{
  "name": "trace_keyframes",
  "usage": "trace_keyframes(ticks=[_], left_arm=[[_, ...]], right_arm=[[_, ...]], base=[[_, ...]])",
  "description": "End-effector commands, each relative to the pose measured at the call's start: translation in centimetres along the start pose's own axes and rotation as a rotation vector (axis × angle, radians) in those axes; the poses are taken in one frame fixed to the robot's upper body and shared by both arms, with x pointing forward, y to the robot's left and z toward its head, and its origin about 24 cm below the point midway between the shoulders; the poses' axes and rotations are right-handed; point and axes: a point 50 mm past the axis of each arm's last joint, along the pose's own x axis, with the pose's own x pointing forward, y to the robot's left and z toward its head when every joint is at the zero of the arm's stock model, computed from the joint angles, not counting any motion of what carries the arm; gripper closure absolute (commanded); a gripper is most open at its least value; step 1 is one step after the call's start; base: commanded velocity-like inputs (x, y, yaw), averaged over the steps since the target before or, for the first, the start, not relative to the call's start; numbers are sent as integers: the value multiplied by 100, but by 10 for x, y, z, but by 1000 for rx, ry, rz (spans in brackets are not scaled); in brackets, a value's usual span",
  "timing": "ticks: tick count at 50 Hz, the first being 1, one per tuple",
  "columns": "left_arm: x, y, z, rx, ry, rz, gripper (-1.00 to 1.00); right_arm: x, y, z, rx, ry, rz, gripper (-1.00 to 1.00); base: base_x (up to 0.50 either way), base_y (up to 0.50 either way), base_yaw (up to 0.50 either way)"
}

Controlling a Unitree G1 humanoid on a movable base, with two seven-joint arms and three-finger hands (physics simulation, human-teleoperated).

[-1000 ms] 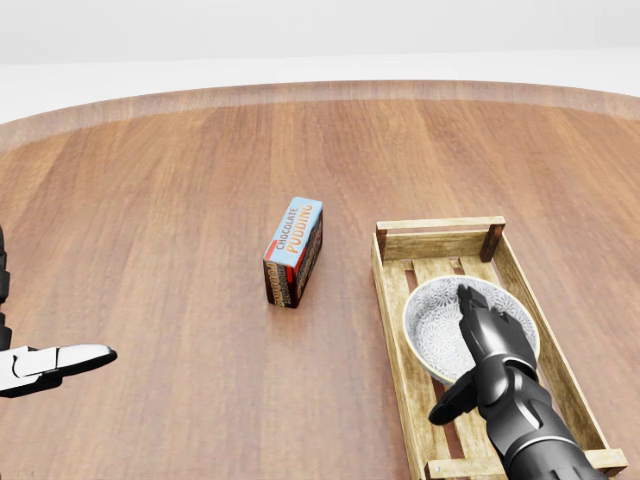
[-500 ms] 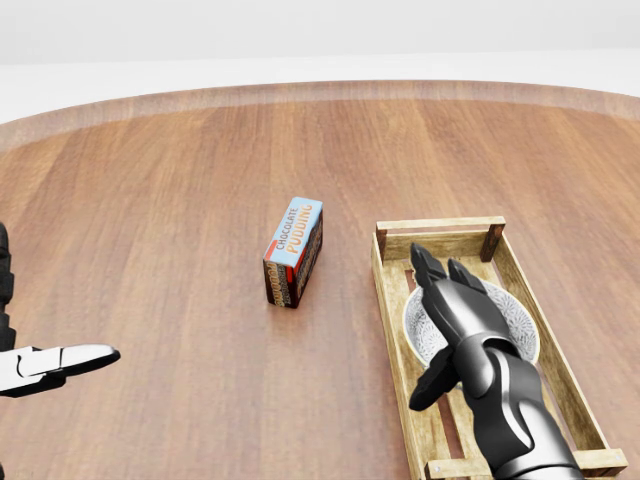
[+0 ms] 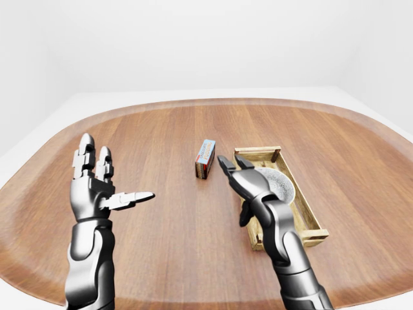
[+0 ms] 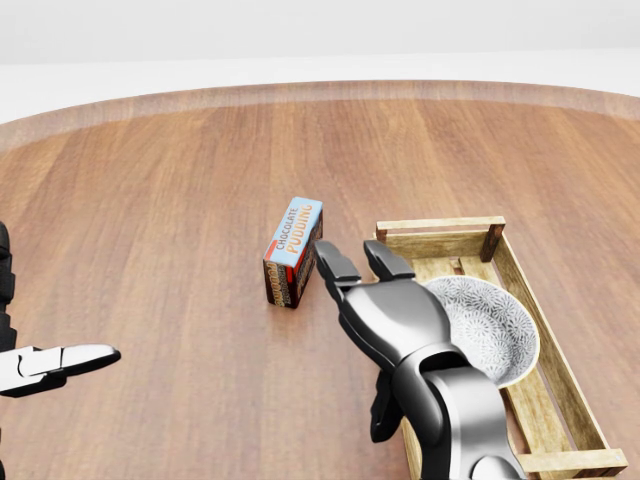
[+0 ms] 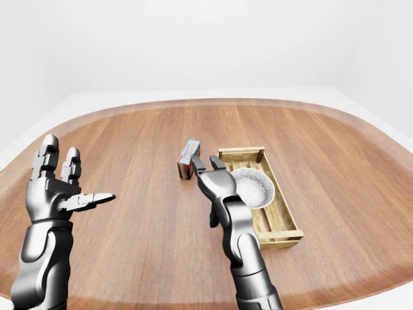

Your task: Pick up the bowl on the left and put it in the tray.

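Now your right hand's fingers [image 4: 338, 272] are spread and hold nothing. In the head view their tips point toward the box [image 4: 293, 250], just beside its lower right edge, and I cannot tell from that view whether they clear it. The right hand [image 4: 392, 322] itself hangs over the tray's left wall, between the box and the bowl [image 4: 492, 326], and touches neither so far as I can see. Your left hand [image 3: 95, 191] is open too, with fingers upright and thumb out to the side. It is empty and held well apart from everything, at the left of the left-eye view. The bowl lies inside the tray [image 4: 440, 226], about midway along it and perhaps tilted a little against the slats. By my reading the placing is done and you are at the release. What the next move calls for is a clean lift of the right hand up and back toward you, keeping the fingers wide so they catch neither the tray wall nor the box. Beyond the hands, the table [image 3: 161, 126] is a broad, rounded wooden top with a paler rim. It stands in a plain white room with bare walls.
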Motion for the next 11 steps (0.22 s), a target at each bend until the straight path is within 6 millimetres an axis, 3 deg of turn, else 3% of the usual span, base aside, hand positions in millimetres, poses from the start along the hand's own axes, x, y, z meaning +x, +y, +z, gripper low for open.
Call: trace_keyframes(ticks=[1, 11], left_arm=[[-1, -1, 1, 1, -2, -5, -100], [-1, -1, 3, 0, -12, -5, -100]], right_arm=[[-27, -22, 30, -79, -8, -62, -100], [-58, -53, 62, -113, -42, -271, -100]], base=[[0, 0, 0], [0, 0, 0]])
